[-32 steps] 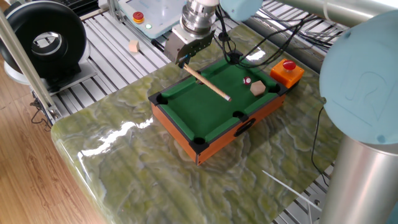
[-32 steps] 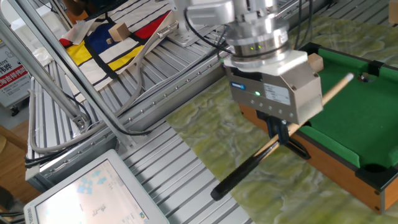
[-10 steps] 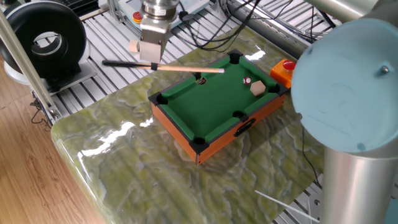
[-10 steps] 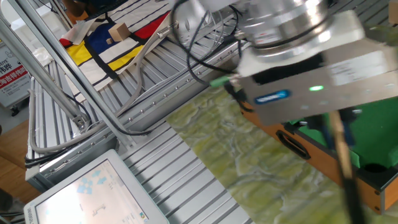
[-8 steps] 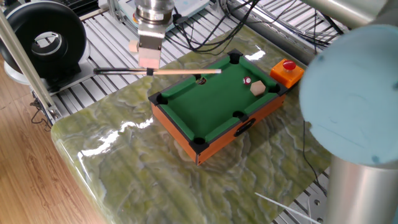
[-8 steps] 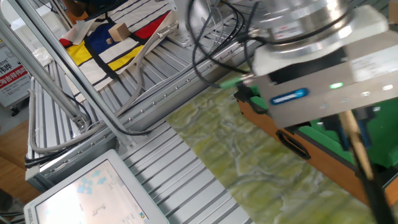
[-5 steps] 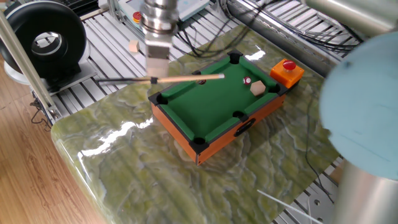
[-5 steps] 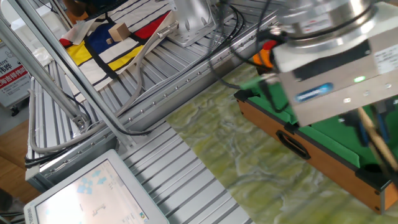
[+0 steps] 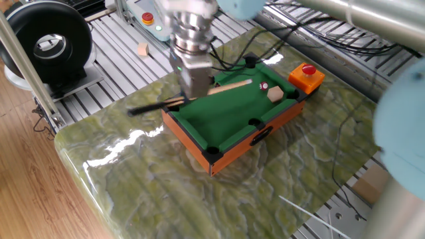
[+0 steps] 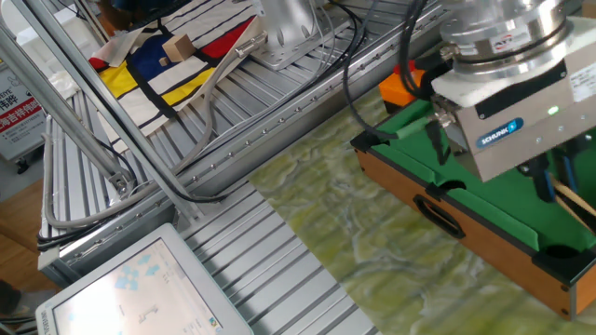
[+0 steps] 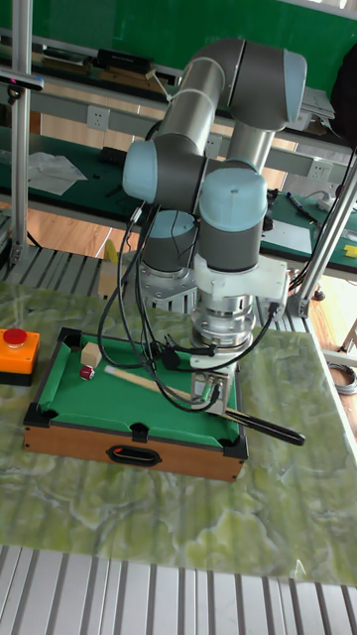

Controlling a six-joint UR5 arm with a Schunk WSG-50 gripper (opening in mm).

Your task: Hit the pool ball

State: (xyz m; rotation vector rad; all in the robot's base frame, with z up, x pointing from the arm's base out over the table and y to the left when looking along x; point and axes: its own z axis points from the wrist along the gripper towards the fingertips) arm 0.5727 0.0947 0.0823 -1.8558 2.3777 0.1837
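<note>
The pool ball shows in two views; it lies on the felt beside the tan wooden cube. My gripper [image 9: 197,94] hangs over the left end of the small green pool table [image 9: 232,116], shut on a wooden cue stick [image 9: 229,86]. The cue's black handle [image 9: 143,109] sticks out past the table's rim. Its tip lies just short of the red-and-white ball [image 9: 263,86]. From the tall fixed view, the gripper [image 11: 210,395] holds the cue [image 11: 134,379] low across the felt. In the other fixed view, the gripper [image 10: 551,184] is partly cut off by the frame's edge.
A tan wooden cube [image 9: 275,95] lies on the felt beside the red-and-white ball. An orange box with a red button [image 9: 307,75] stands off the table's far end. Cables hang behind the arm. Another wooden block [image 9: 142,49] rests on the slatted metal bench.
The gripper has moved from beyond the table's left side to over its left end, carrying the cue. The cue has swung, and its tip now points close to the red-and-white ball.
</note>
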